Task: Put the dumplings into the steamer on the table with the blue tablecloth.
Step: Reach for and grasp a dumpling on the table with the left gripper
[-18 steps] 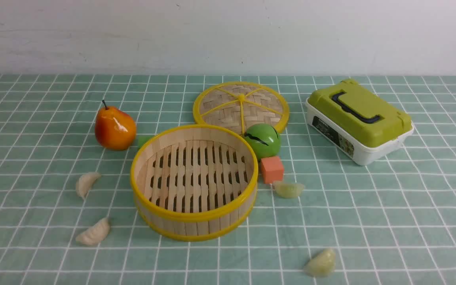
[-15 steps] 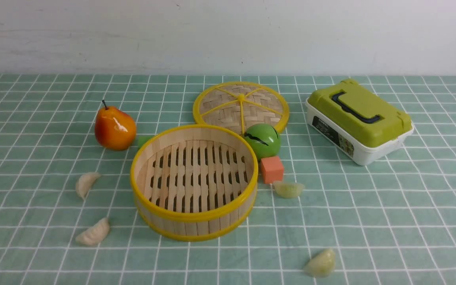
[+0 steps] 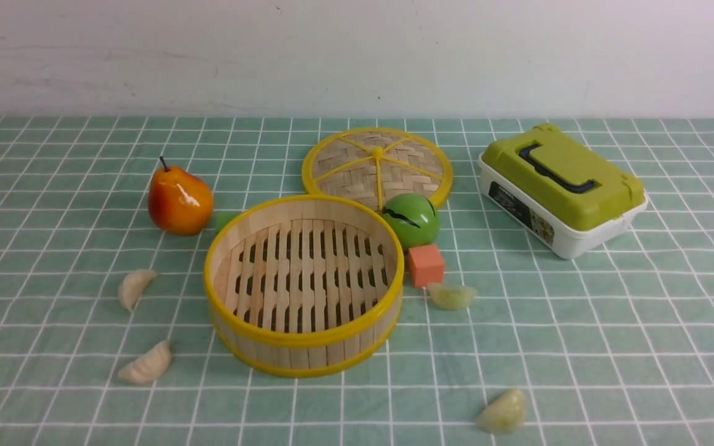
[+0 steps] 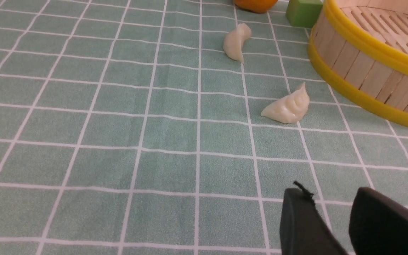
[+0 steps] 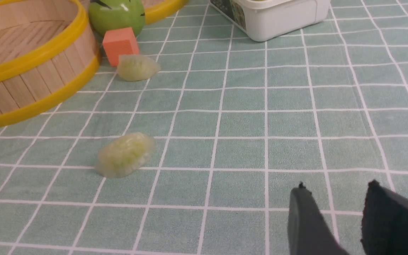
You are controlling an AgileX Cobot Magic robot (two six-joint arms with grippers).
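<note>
- Showing at the near edge of the wrist views, the left gripper [image 4: 331, 191] and right gripper [image 5: 336, 187] each have their fingers spread, with bare cloth visible between the tips.
- Nearest on the table with the teal-green gridded cloth [image 3: 580, 371], a pale greenish dumpling [image 3: 502, 411] lies to the right of the steamer.
- A creamy white dumpling [image 3: 147, 363] lies left of the steamer; farther back on that side is a second white dumpling [image 3: 136, 288].
- The round bamboo steamer [image 3: 304, 356] stands upright, its slatted floor bare.
- Another greenish dumpling [image 3: 451, 296] lies just beside a coral block [image 3: 426, 265].
- Behind the steamer's left side are a green block [image 3: 225, 219], partly hidden, and an orange-red pear [image 3: 181, 201].
- A green ball [image 3: 411, 220] with dark stripes sits behind the coral block, before the woven lid [image 3: 357, 161].
- At the far right, a white box with a green lid [image 3: 564, 186] carries a dark label [image 3: 511, 204]; its lettering is too small to read surely.
</note>
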